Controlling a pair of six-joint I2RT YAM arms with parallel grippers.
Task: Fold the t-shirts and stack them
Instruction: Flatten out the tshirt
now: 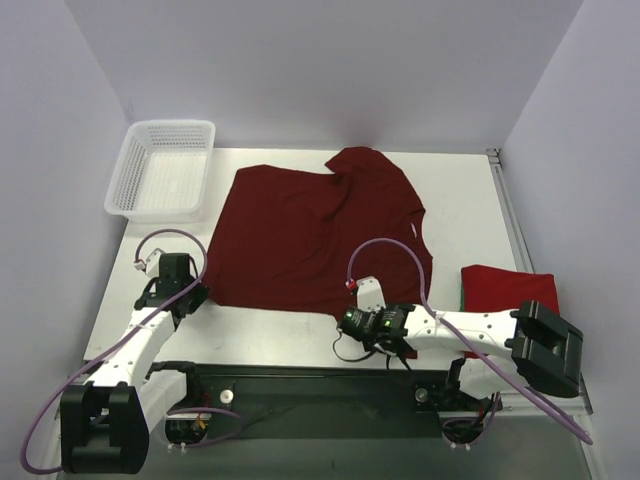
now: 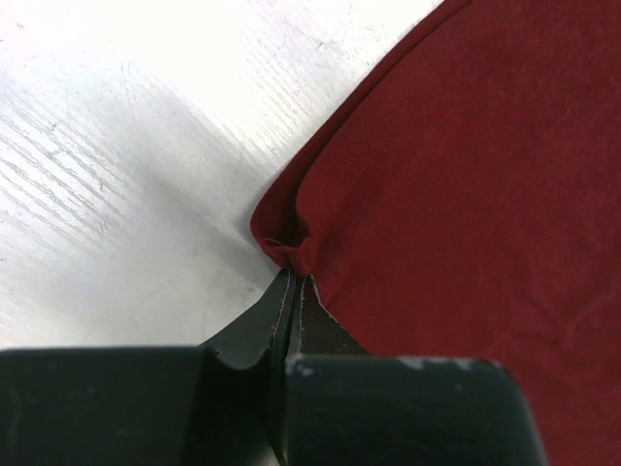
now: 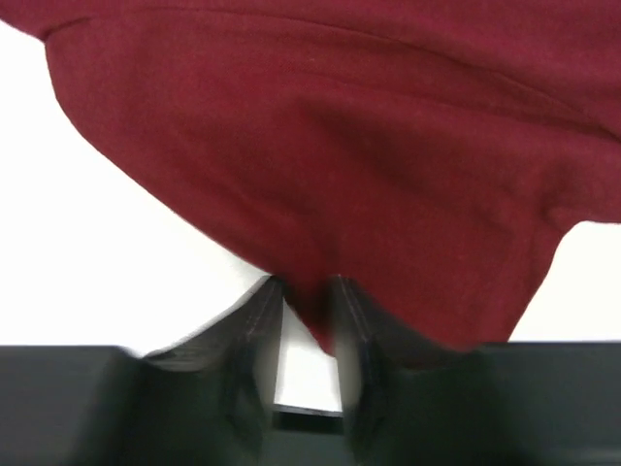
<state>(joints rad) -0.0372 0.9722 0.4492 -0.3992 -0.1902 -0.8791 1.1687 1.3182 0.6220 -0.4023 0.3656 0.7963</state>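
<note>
Maroon t-shirt spread flat, a gripper at each near corner

At the far left of the table the white mesh basket sat by the back corner, hanging partly over the table's left edge and well apart from the cloth. Just in front of it and nearer to me, my left gripper was at the near left corner of the maroon t-shirt. From the left wrist, my left fingers were pressed together on that corner, and the cloth bunched into a small knot right at their tips.

The maroon t-shirt lay open across the middle of the table, its hem toward the left and its collar end toward the right. The far right part was rumpled and folded over on itself.

My right gripper was at the near sleeve. In the right wrist view, which was blurred, my right jaws stood apart with a tip of maroon cloth hanging between them and bare white table showing in the gap below it; they were not clamped together.

Further right, near the table's edge, the red t-shirt lay folded beside my right arm, apart from the maroon one. A thin green edge showed at its left side
</note>
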